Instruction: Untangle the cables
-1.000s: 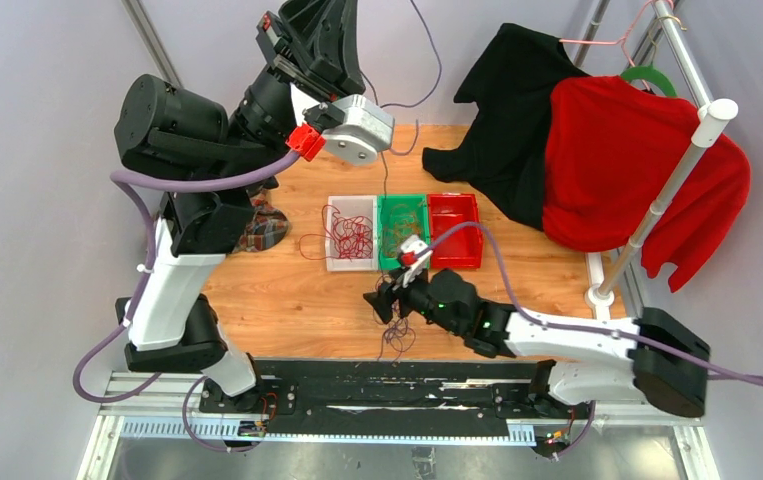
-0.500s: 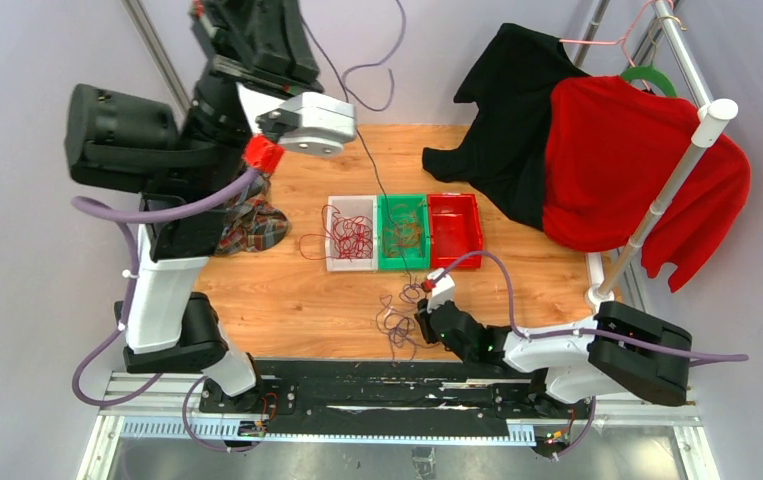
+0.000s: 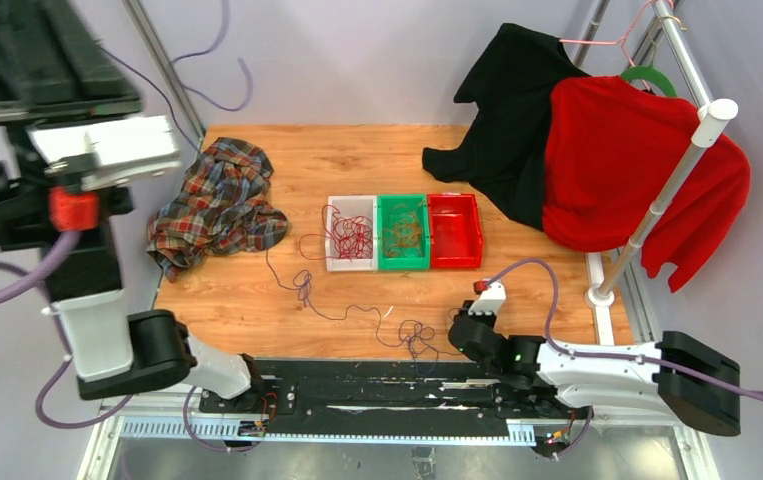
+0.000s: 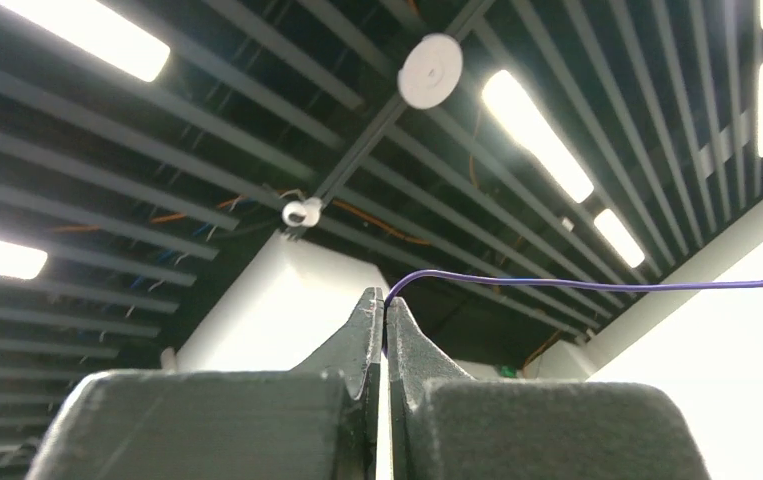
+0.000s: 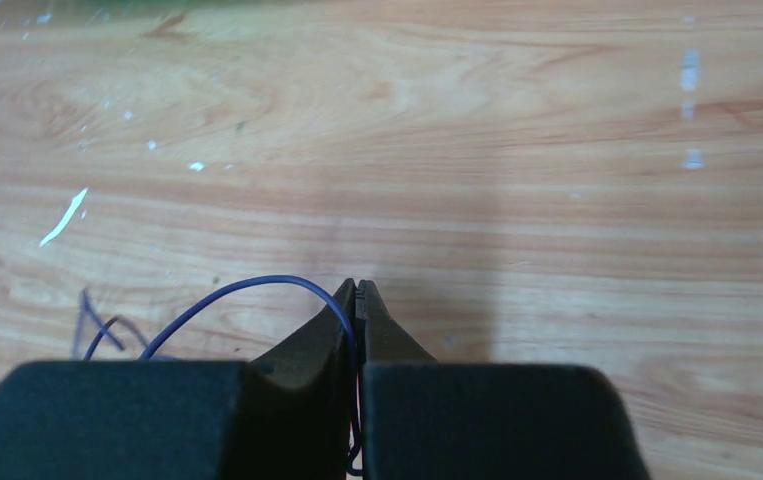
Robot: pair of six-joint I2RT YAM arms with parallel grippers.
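Note:
A thin purple cable trails across the wooden table from a small knot to a loose tangle by the near edge. My right gripper lies low beside that tangle. In the right wrist view this gripper is shut on the purple cable, just above the wood. My left arm is raised high at the far left. Its gripper points at the ceiling, shut on the purple cable. Red cables fill the white bin. Orange-yellow cables lie in the green bin.
A red bin stands next to the green one. A plaid cloth lies crumpled at the table's left. Black and red garments hang from a rack at the right.
The right gripper has shut on the purple cable and drawn back toward the near edge. The left arm has swung up and left, stretching the cable and uncovering the plaid cloth.

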